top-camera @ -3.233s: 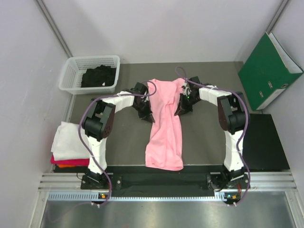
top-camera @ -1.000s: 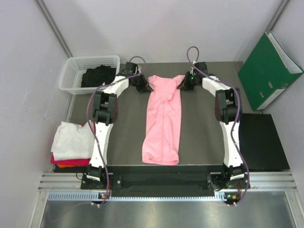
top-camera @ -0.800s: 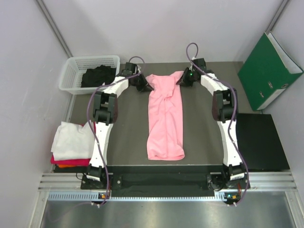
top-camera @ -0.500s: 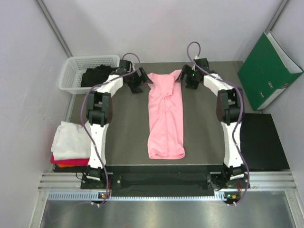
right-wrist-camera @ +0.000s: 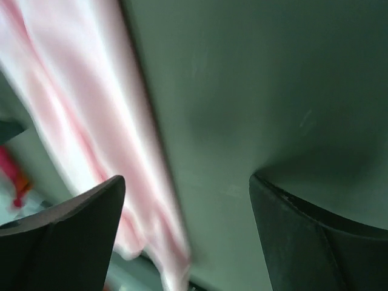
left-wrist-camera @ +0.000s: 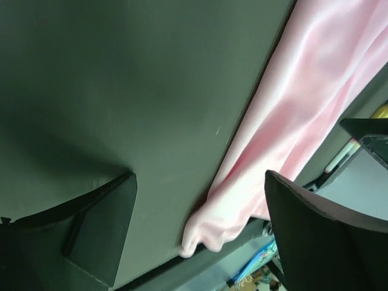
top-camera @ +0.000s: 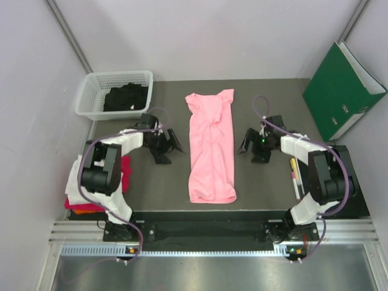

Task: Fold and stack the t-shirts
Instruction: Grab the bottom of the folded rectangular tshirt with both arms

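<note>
Both grippers have come back from the far corners of the pink t-shirt [top-camera: 211,145] toward the near half of the desk [top-camera: 267,103], letting go of it; the garment lies where it lay half a second ago.

Pink t-shirt: folded lengthwise into a long narrow strip. It lies flat at the middle of the desk and runs from the far edge to close by the near edge, with soft creases along its length. The left wrist view [left-wrist-camera: 303,109] shows its near corner and long edge. The right wrist view [right-wrist-camera: 73,109] shows the other long edge, blurred.

Left gripper [top-camera: 170,148]: low over the desk just left of the strip, jaws spread, holding nothing. Bare desk lies between its fingers [left-wrist-camera: 200,176].

Right gripper [top-camera: 247,147]: just right of the strip, jaws likewise spread and empty [right-wrist-camera: 187,179].

Stack, near left edge: white t-shirt [top-camera: 76,182] on top, magenta-red t-shirt [top-camera: 82,206] beneath, partly hidden by the left arm.

Black t-shirt [top-camera: 126,97]: crumpled inside the white mesh basket [top-camera: 91,91] at the far left corner.

Markers [top-camera: 294,177]: two, lying on the desk at the right, near the right arm.

Green binder [top-camera: 339,85]: leaning at the far right.
</note>
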Tool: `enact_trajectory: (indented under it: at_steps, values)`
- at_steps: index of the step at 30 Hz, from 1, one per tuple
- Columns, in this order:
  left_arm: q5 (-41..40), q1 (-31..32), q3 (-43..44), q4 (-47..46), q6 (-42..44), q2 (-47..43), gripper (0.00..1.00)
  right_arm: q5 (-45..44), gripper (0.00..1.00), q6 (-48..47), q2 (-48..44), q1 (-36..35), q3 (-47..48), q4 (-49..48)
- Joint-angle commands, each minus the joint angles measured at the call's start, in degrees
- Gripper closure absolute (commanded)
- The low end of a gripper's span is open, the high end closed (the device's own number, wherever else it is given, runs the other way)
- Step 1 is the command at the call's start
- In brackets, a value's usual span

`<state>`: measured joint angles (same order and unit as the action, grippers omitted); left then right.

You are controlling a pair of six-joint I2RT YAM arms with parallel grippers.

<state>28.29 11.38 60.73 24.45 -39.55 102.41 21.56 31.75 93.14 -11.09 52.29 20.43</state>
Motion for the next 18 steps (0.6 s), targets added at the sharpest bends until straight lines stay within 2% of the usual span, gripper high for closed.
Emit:
enact_trajectory:
  at_steps: [1,7,8,12,16,18]
  values:
    - [-1.05,2.77,-14.10,-2.03,-1.84,-6.95,0.09,7.53,0.17,3.76,-7.44,-2.44,-10.35,-2.66]
    - [-1.31,8.92,-25.29,-6.94,-8.16,-14.77,0.16,9.29,0.30,8.15,-13.08,-6.65,-19.68,-5.48]
    - [-1.49,11.19,-25.92,-7.13,-8.87,-15.04,0.19,9.46,0.37,9.11,-12.99,-7.18,-20.47,-5.40]
    - [-2.71,17.53,-27.51,-8.01,-13.35,-14.61,0.31,9.73,0.41,10.79,-11.85,-11.31,-21.27,-4.35]
    - [-4.82,24.38,-27.68,-7.84,-16.61,-12.51,0.34,9.81,0.46,13.07,-11.14,-14.74,-21.71,-4.43]
    - [-5.70,25.79,-27.59,-7.92,-18.01,-11.71,0.36,9.82,0.46,13.78,-10.88,-16.67,-21.97,-4.43]
